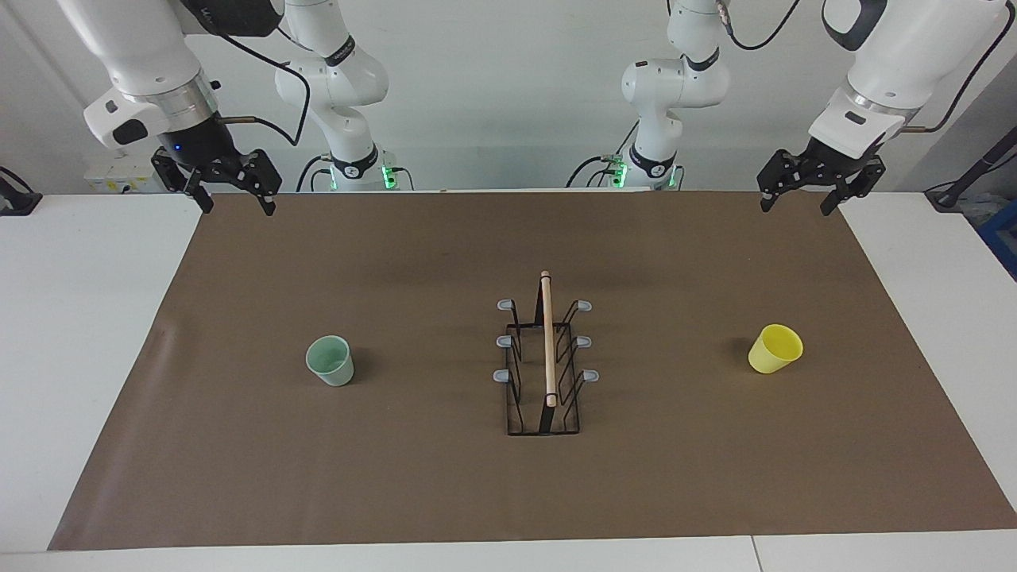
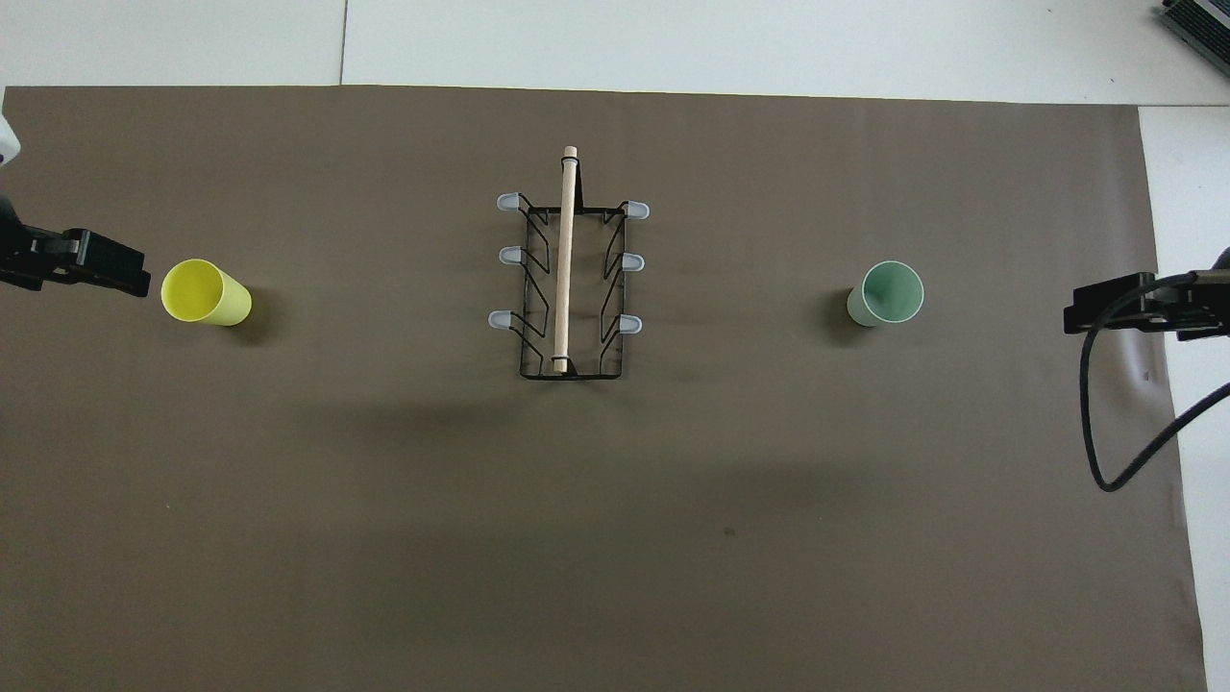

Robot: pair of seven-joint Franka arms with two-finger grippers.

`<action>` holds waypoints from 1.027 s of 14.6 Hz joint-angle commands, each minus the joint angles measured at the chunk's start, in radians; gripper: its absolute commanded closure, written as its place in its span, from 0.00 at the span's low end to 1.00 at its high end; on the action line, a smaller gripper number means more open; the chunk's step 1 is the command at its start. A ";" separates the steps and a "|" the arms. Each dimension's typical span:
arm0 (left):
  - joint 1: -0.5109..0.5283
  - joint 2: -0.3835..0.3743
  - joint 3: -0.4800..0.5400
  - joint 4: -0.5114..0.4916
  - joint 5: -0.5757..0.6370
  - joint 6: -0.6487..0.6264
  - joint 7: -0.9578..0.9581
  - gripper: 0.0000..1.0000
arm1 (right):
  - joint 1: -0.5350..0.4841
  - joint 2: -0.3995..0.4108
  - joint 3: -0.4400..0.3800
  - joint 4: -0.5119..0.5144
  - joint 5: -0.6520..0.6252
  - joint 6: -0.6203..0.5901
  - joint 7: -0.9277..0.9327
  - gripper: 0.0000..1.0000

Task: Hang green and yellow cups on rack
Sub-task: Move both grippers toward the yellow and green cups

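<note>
Standing in the middle of the brown mat [image 1: 397, 477] on the worktop [image 1: 79, 318] is the rack [image 1: 545, 361], a narrow black wire stand with a wooden rod along its top and grey-tipped pegs sticking out on both long sides. All its pegs are bare, so no cup has been hung yet.

Toward the right arm's end from the rack, well apart from it, the green cup [image 1: 330, 361] stands upright with its mouth up. Toward the left arm's end from the rack, equally well apart, the yellow cup [image 1: 775, 349] stands upright too, mouth up. Each cup likely sits on its own arm's side so that arm can fetch it.

The right gripper [image 1: 232, 205] hangs in the air past the green cup, jaws spread and empty. The left gripper [image 1: 796, 205] hangs past the yellow cup, jaws also spread, holding nothing.
</note>
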 commanded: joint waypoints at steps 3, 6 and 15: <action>0.003 0.242 0.180 0.221 -0.181 -0.016 -0.079 0.04 | -0.112 -0.025 -0.007 -0.142 0.179 0.166 0.175 0.01; 0.006 0.288 0.243 0.221 -0.280 -0.007 -0.227 0.04 | -0.165 0.002 -0.007 -0.195 0.291 0.229 0.303 0.01; 0.101 0.371 0.328 0.092 -0.611 0.028 -0.603 0.04 | -0.335 0.248 -0.007 -0.200 0.744 0.300 0.516 0.01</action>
